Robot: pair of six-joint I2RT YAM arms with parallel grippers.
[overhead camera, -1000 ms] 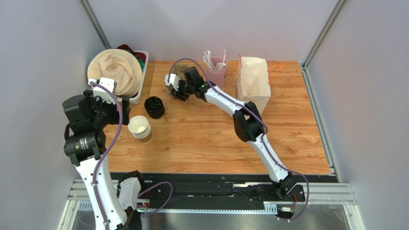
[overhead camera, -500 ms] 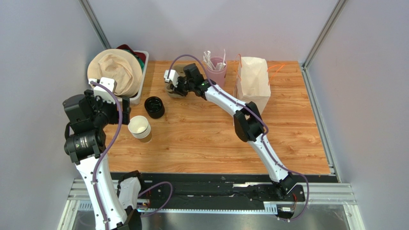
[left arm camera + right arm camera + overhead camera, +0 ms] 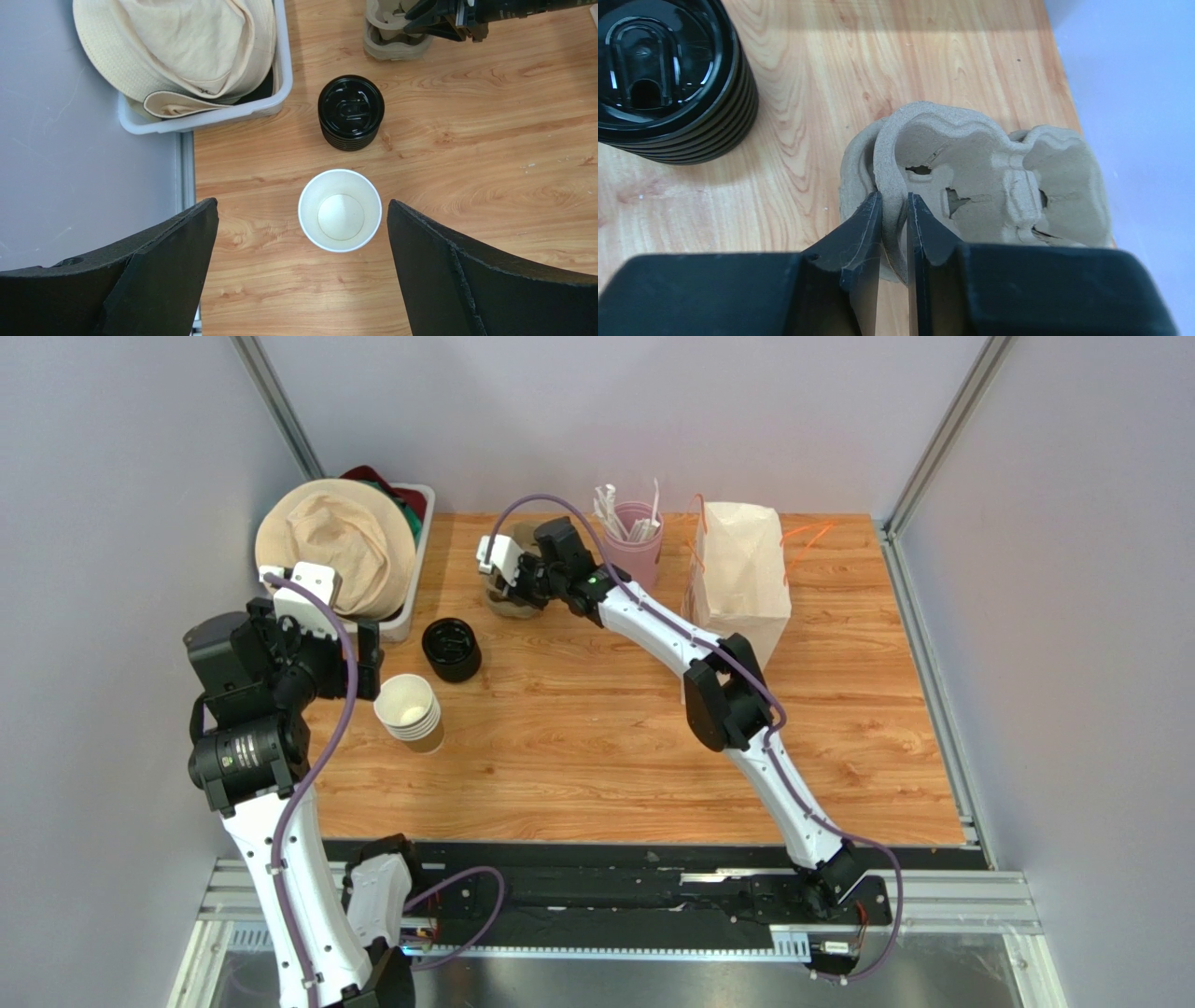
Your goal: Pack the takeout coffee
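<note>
No single kraft cup stands apart in these views; only a nested stack of paper cups [image 3: 408, 710] shows, white inside from above in the left wrist view [image 3: 340, 210]. My left gripper [image 3: 302, 206] is open and empty, hovering over the table with the stack between its fingers' spread; it shows in the top view [image 3: 365, 661]. My right gripper [image 3: 894, 199] is shut on the near wall of a grey pulp cup carrier [image 3: 990, 175], at the back of the table [image 3: 505, 591]. Its rim seems to nest in another carrier. A stack of black lids [image 3: 450, 647] sits between carrier and cups.
A brown paper bag [image 3: 738, 577] stands upright at the back right. A pink cup of white sticks [image 3: 631, 541] stands beside the right arm's wrist. A white bin [image 3: 407, 609] with a beige hat [image 3: 337, 546] fills the back left corner.
My right gripper has risen a little with the pulp carrier in its grip. The left arm has not moved.
</note>
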